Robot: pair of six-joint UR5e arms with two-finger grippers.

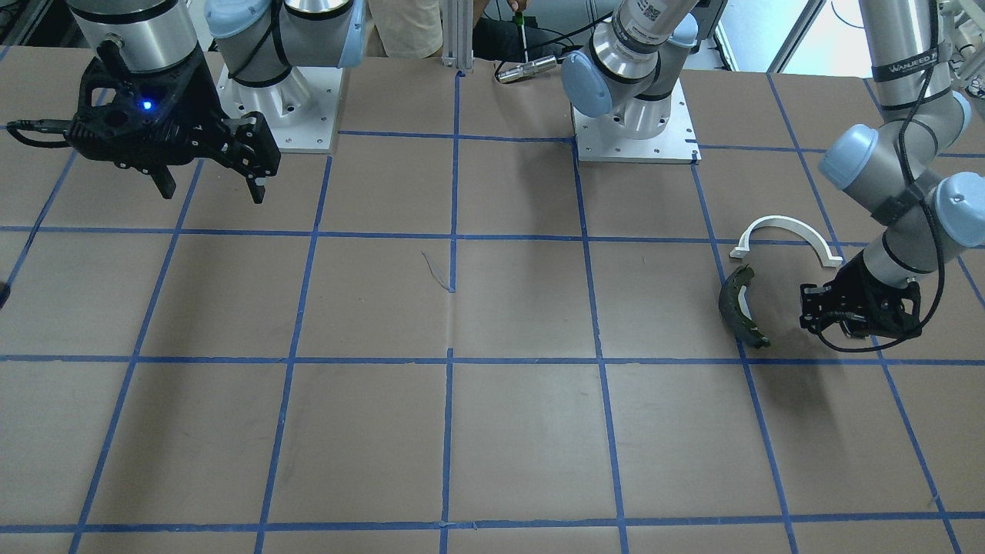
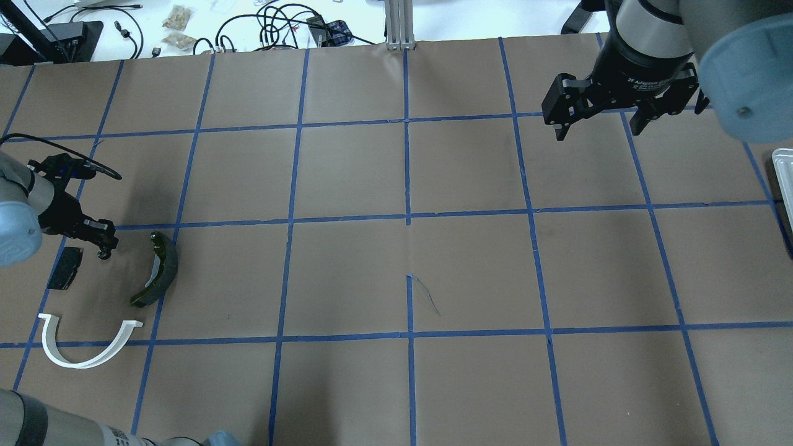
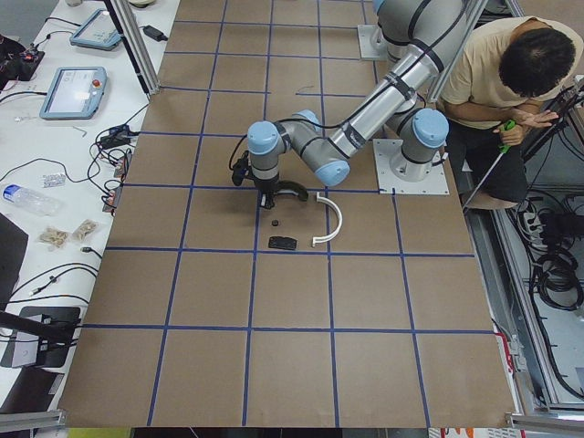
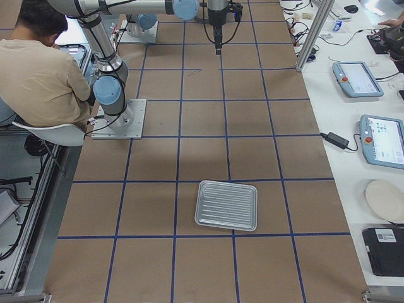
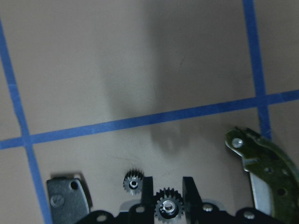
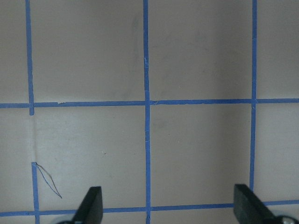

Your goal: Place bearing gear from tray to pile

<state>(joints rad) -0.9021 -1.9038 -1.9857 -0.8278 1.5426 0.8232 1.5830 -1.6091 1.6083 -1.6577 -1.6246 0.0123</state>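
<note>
My left gripper (image 5: pixel 168 184) is shut on a small dark bearing gear (image 5: pixel 168 205), low over the pile. A second small gear (image 5: pixel 133 182) lies on the paper just beside its left finger. The pile holds a white half-ring arch (image 2: pixel 49 337), an olive-edged brake shoe (image 2: pixel 162 272) and a black pad (image 2: pixel 65 268). In the overhead view the left gripper (image 2: pixel 104 248) sits between pad and shoe. The silver tray (image 4: pixel 226 205) looks empty. My right gripper (image 2: pixel 598 130) is open and empty, held high on the other side of the table.
The table is brown paper with a blue tape grid. The tray's corner (image 2: pixel 782 179) shows at the overhead view's right edge. A seated person (image 3: pixel 511 82) is behind the robot bases. Cables and tablets lie along the table's far side.
</note>
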